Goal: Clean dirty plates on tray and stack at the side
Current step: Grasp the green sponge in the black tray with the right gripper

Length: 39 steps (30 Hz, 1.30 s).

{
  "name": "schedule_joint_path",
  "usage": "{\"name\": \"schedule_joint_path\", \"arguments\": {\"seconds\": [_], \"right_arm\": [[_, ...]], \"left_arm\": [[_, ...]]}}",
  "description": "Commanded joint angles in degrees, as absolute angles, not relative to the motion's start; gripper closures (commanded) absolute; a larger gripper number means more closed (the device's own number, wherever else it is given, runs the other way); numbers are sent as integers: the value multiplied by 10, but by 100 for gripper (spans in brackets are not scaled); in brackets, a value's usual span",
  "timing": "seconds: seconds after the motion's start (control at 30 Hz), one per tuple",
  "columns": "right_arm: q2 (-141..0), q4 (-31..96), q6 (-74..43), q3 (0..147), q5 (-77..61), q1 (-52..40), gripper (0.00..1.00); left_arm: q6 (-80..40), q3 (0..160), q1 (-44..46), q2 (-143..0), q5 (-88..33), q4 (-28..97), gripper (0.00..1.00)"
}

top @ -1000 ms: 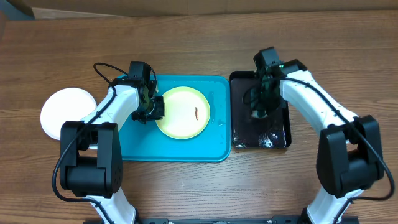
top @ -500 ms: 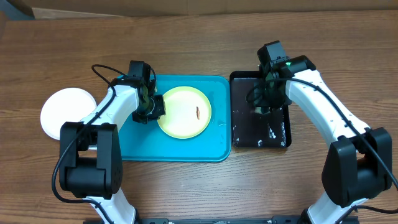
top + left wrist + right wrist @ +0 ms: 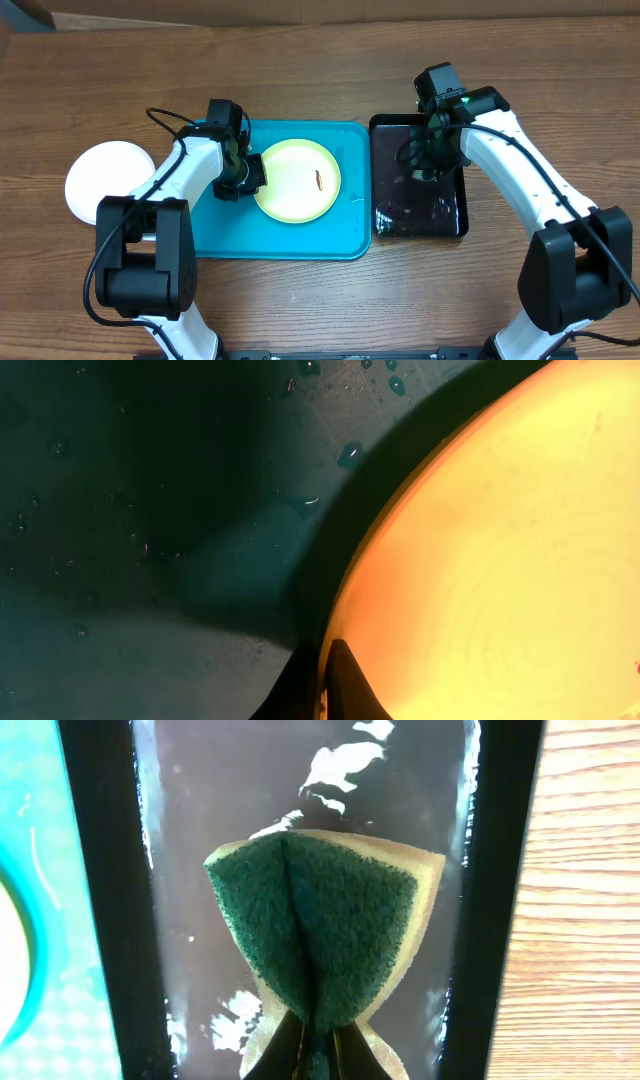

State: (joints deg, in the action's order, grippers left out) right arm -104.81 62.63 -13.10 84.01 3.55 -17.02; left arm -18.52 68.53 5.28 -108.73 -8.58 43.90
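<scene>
Nearest me the bare wooden desk (image 3: 300,300) runs between the two arm bases. Just beyond it sits the teal tray (image 3: 220,235), long side toward me. Its floor is wet, with drops (image 3: 350,455) scattered over it in the left wrist view.

The yellow-green plate (image 3: 295,180) lies flat inside the teal tray, right of the middle, with a small reddish-brown smear (image 3: 318,182) near its centre. The left pincer (image 3: 250,178) reaches in from the left, and its tips are pressed together on that plate's left rim. In the left wrist view the two dark fingertips (image 3: 335,685) meet right at the plate's edge, one above and one below.

Out on the desk, to the left of the teal tray and apart from it, the white plate (image 3: 105,180) lies alone on the wood.

To the right, a glossy black tray (image 3: 420,215) stands just beside the teal one, its long side almost touching the teal one's short side, and pale wet patches shine on its floor. The right pincer (image 3: 425,170) hangs over its far half, clamped on a green sponge (image 3: 320,930). The sponge is pinched so hard that it folds down the middle, its yellow backing showing at the edges. Whether it touches the black tray I cannot tell.

Farthest off, a strip of cardboard (image 3: 200,12) lies along the desk's back edge
</scene>
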Motion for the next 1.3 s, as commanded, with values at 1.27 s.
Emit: {"name": "schedule_joint_path", "arguments": {"seconds": [1.27], "right_arm": [[-1010,637,-59,844,-39,-176,96]], "left_arm": [[-197,721,64,-1086,-91,482,96]]}}
